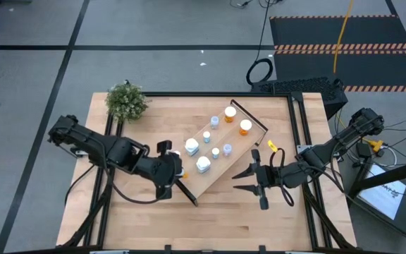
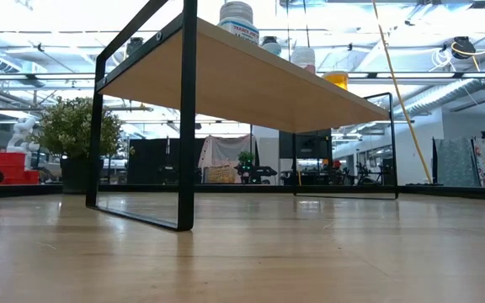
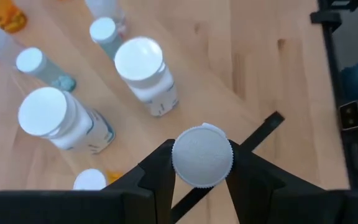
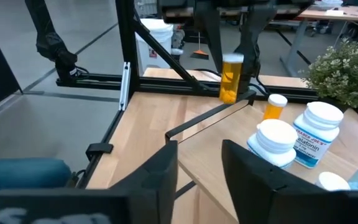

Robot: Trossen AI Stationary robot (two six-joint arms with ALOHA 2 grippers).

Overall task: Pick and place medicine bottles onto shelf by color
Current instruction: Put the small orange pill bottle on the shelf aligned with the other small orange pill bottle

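The light-wood shelf [image 1: 220, 159] lies slantwise across the table's middle. On it stand two orange bottles [image 1: 230, 113], several small pale blue ones [image 1: 216, 152] and two larger white ones [image 1: 203, 164]. My left gripper [image 1: 178, 174] is at the shelf's near-left end, shut on an orange bottle with a white cap [image 4: 232, 78]. Another small orange bottle [image 4: 275, 106] stands on the board close by. My right gripper [image 1: 240, 180] is open and empty over the table, to the right of the shelf. The low view shows the shelf [image 2: 242, 80] from below and no gripper. My left gripper pinches the orange bottle's white cap [image 3: 202, 155] between its two fingers [image 3: 160, 168], one on either side. The fingers come from above, pointing down. The bottle hangs upright below them over the shelf's end bracket [image 4: 247, 99]; I cannot tell whether its bottom touches the board.
A small green bushy plant [image 1: 127, 101] stands at the table's far left corner. A small yellow object [image 1: 272, 147] lies right of the shelf, beyond my right gripper. Black frame rails [image 1: 303, 141] run along the table's sides. Bare tabletop lies near the front edge.
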